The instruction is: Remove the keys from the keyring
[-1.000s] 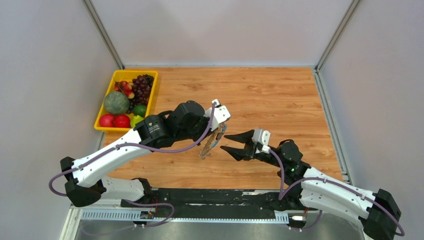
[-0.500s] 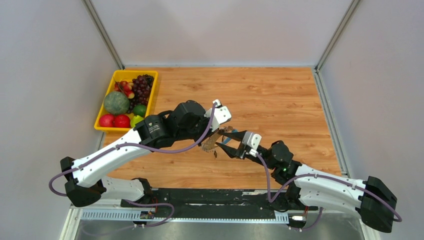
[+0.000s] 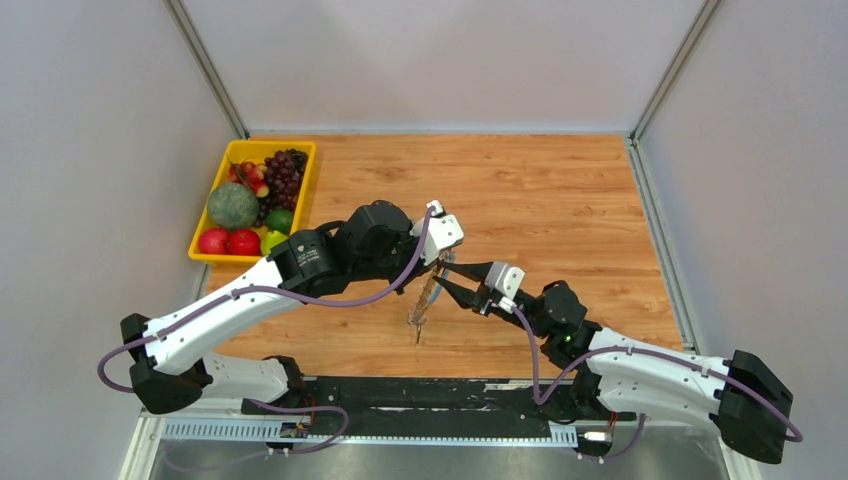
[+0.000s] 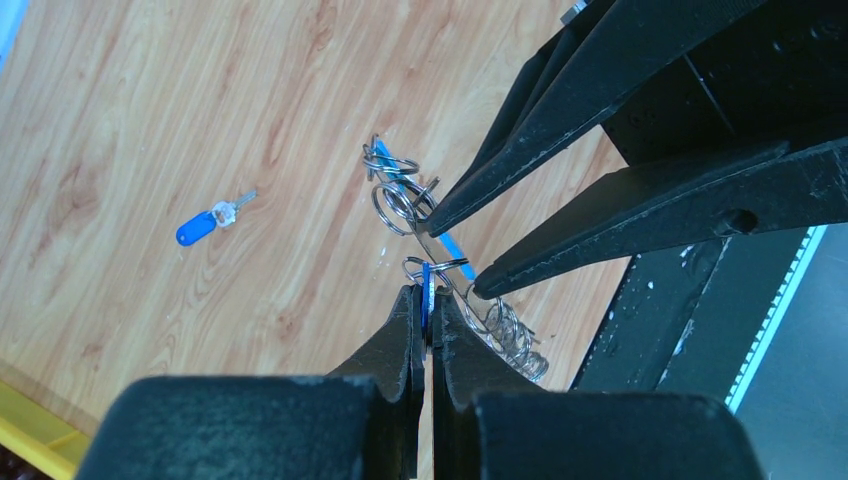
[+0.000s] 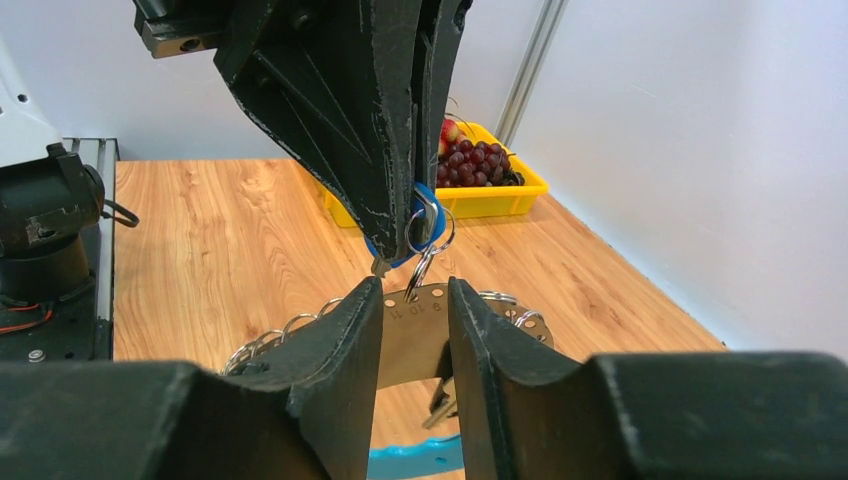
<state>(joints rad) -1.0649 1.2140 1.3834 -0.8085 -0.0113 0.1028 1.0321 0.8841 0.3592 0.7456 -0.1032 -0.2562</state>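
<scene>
- Progress: one blue-headed key [image 4: 208, 221] lies free on the table [image 4: 150, 100], below the left claw [image 4: 426, 295] and well apart from it. I take that as at least one key off.
- Remaining: the keyring [image 3: 426, 296] carries many small split rings. A dark key-like shape hangs low in the bunch, under the right claw [image 5: 415, 290]. I cannot count the keys left on it, so I judge the task early to midway at best.
- Left claw: jaws closed to a sliver and pinching a blue plastic piece [image 5: 424, 216] at the top of the keyring. Two split rings loop through that piece just at the fingertips. Whether the piece is a key head or part of the ring, I cannot tell.
- Keyring position: off the table, hanging straight down from the left claw's tips.
- Right claw: jaws half spread, tips level with the upper bunch and right up under the left claw's tips. A flat tab [image 5: 416, 325] with punched holes and stamped numbers shows through the gap. I see no pad pressing on it, so I read it as not yet gripping.
- Keyring look: flat metal plate with punched holes, split rings strung along both sides of the right claw, a tight coil of rings near the left claw's fingers.
- A bright blue curved segment [image 5: 415, 460] sits at the bottom, under the right claw.
</scene>
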